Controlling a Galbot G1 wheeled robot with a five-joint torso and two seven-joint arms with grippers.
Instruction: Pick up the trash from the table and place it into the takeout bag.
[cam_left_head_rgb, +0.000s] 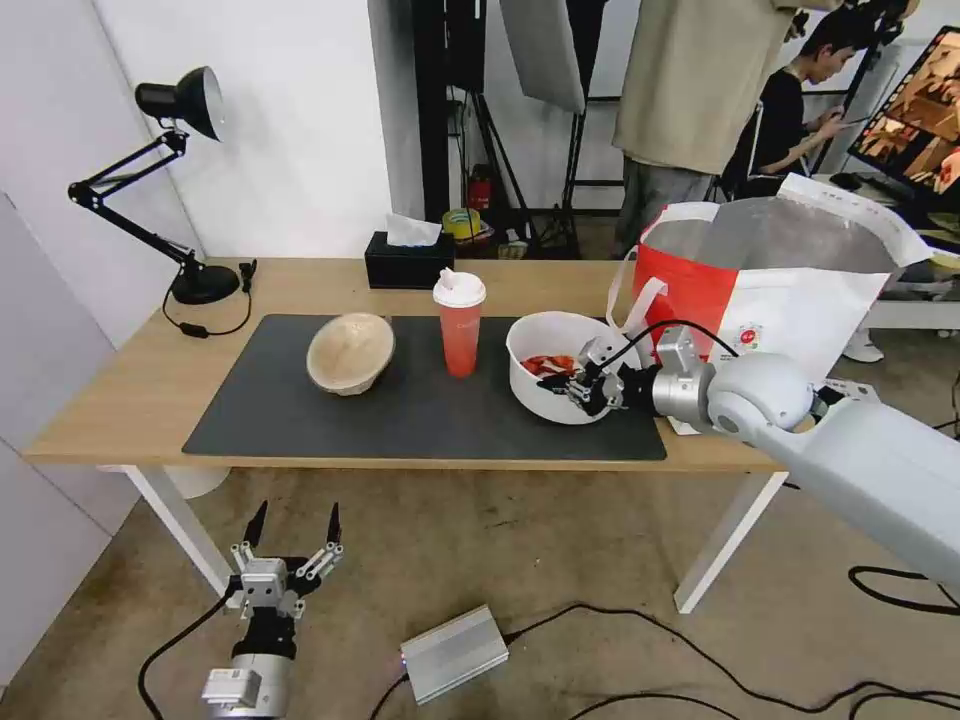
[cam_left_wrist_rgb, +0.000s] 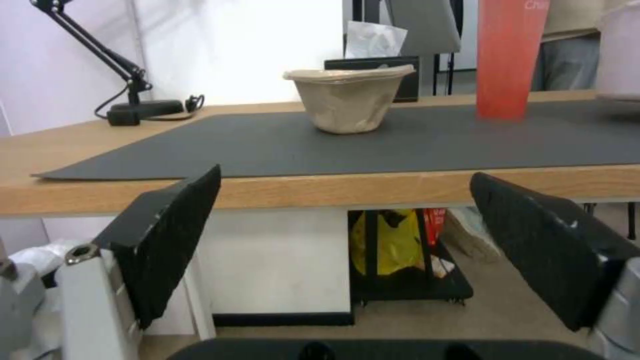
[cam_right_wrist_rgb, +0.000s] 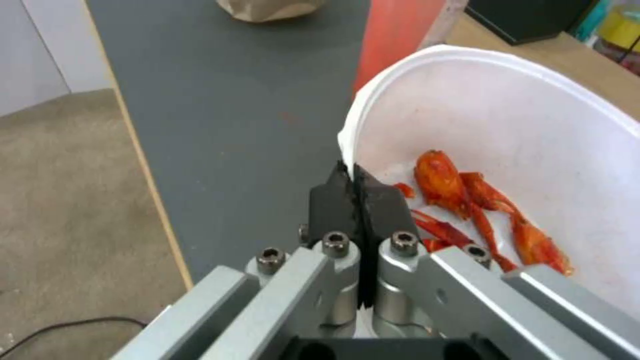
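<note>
Tabletop (cam_left_head_rgb: 120, 400): right gripper (cam_left_head_rgb: 583, 386) pinches white bowl's (cam_left_head_rgb: 540, 340) rim.

Very little can be read. The red cup (cam_left_wrist_rgb: 510, 57) carries white lettering near its top, just right of the beige bowl (cam_left_wrist_rgb: 348, 99) in the left wrist view; the letters "Chi" can be made out before the picture's edge cuts the word off. In the head view the same cup (cam_left_head_rgb: 459, 322) has faint white print on its side, too small to read. The bag (cam_left_head_rgb: 800, 290), to the right of the cup, bears a small round logo (cam_left_head_rgb: 744, 338) on its white panel; its marks are too small to read. Under the table, a red package (cam_left_wrist_rgb: 435, 223) shows white marks that cannot be read.
</note>
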